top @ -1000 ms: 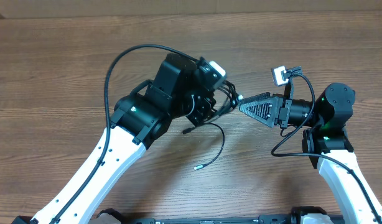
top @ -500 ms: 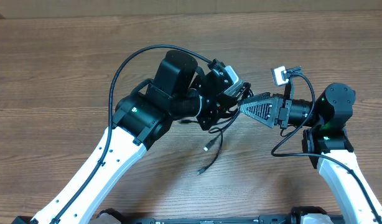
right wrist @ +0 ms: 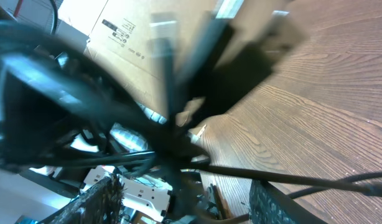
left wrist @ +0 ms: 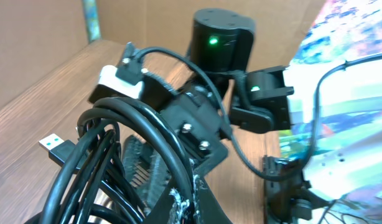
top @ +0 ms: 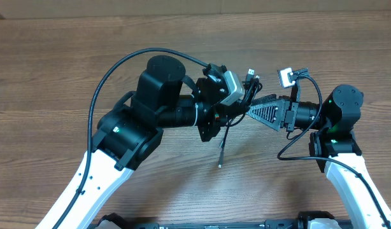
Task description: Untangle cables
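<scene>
The cables [top: 245,89] are a bundle of thin black cords held above the table between the two arms. My left gripper [top: 238,107] is shut on the bundle; in the left wrist view the loops [left wrist: 110,162] fill the lower left and a blue-tongued USB plug [left wrist: 54,144] sticks out. One loose cable end [top: 220,164] hangs down toward the table. Another plug [top: 249,74] points up. My right gripper [top: 250,111] points left at the bundle, jaws apart, with a strand [right wrist: 290,179] crossing the gap between its fingers [right wrist: 97,202].
A brown wooden table [top: 68,63] lies under both arms. The right arm's thick black wire [top: 310,86] loops by its white wrist camera [top: 285,77]. Cardboard boxes [right wrist: 135,43] stand beyond the table edge in the right wrist view.
My left wrist has turned and lifted the bundle up and to the right, against the right gripper's tip. The loose end was curved and now hangs straight. The right arm stayed still.
</scene>
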Tool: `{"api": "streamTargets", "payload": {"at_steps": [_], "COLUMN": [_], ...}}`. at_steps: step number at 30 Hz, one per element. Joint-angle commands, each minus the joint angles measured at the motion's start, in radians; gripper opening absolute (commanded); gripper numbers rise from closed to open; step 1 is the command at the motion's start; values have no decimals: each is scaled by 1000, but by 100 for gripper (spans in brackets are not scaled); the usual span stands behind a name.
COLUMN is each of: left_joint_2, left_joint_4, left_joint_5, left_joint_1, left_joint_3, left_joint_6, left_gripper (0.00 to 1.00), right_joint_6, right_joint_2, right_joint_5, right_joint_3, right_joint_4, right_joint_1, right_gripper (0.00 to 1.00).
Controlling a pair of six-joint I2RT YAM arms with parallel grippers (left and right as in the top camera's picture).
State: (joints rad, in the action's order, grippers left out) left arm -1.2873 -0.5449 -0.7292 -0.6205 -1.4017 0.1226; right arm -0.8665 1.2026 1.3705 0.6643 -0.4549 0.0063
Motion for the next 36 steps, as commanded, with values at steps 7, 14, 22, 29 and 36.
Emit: {"api": "streamTargets", "payload": {"at_steps": [7,14,22,29,36], "left_joint_2": [18,15,16,27,27], "left_joint_4": [3,-12,-16,-18,-20], "left_joint_5": [-95,-110,-163,-155,19], "left_joint_1": [-5,-35,-57,-52,-39], "left_joint_3": [-26,-26,-26,-26,-26], "left_joint_6": [-51,-112,-130,-129,-127], "left_gripper": [4,4,4,4,4], "right_joint_6": [7,7,78,113,139], "right_joint_2": [-2,-2,-2,-2,-2], "right_joint_5": [-31,-141,-359,-370,-283], "right_joint_3": [14,14,14,14,14], "right_joint_4": [-2,-2,269,382,378], "right_joint_1": [-2,-2,-54,-126,-126], "right_gripper": [63,75,76,76,74]}}
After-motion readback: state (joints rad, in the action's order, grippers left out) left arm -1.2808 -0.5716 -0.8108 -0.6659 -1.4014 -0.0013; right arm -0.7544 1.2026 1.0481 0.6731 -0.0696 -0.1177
